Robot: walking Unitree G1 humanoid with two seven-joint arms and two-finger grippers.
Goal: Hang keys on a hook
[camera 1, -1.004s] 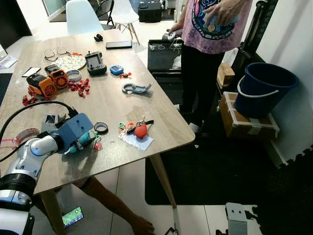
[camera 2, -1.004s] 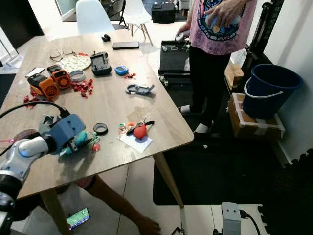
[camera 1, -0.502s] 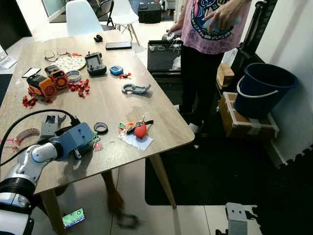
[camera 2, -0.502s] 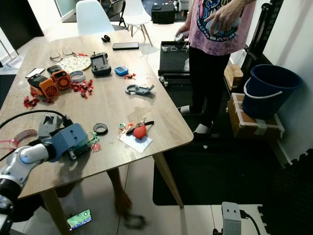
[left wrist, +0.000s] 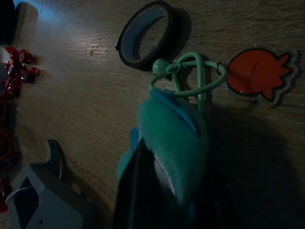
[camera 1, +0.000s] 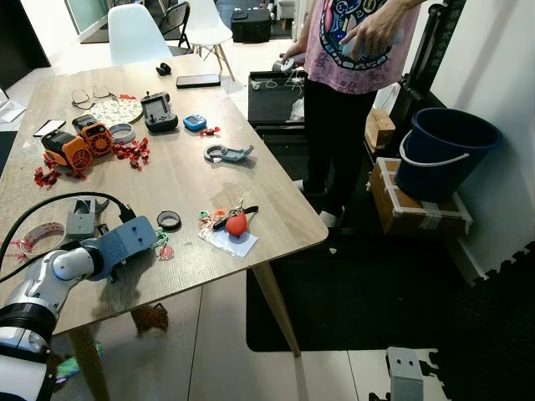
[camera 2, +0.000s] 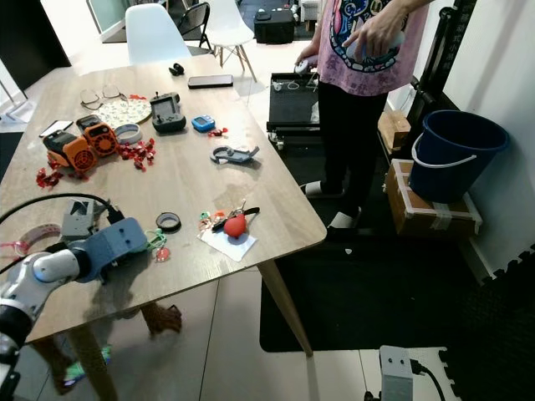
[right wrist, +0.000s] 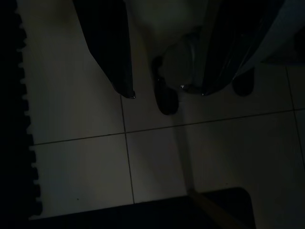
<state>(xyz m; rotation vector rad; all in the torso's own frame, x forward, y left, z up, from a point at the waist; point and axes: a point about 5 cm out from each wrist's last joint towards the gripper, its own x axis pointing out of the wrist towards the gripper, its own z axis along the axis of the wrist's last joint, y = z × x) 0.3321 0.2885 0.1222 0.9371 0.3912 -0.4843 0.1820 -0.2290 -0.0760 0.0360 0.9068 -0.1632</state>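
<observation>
My left gripper (camera 1: 154, 241) lies low over the wooden table (camera 1: 180, 180) near its front edge, shut on a teal plush keychain (left wrist: 174, 133). A green ring (left wrist: 190, 78) and a flat red tag (left wrist: 257, 72) trail from the plush onto the wood. A second key bunch with a red ball (camera 1: 236, 222) rests on a white slip to the right. A grey hook-shaped piece (camera 1: 227, 153) lies farther back. My right gripper (right wrist: 167, 93) hangs open above a tiled floor.
A black tape ring (camera 1: 169, 220) and a grey block (camera 1: 81, 214) lie close to the left gripper. Orange gadgets (camera 1: 68, 146), red bits and a controller (camera 1: 155, 110) crowd the far left. A person (camera 1: 343, 75) stands by the table's right side; a blue bucket (camera 1: 445, 150) sits beyond.
My left gripper has sunk closer to the table and onto the plush. The person's arm reaching under the table has withdrawn. The camera has shifted slightly.
</observation>
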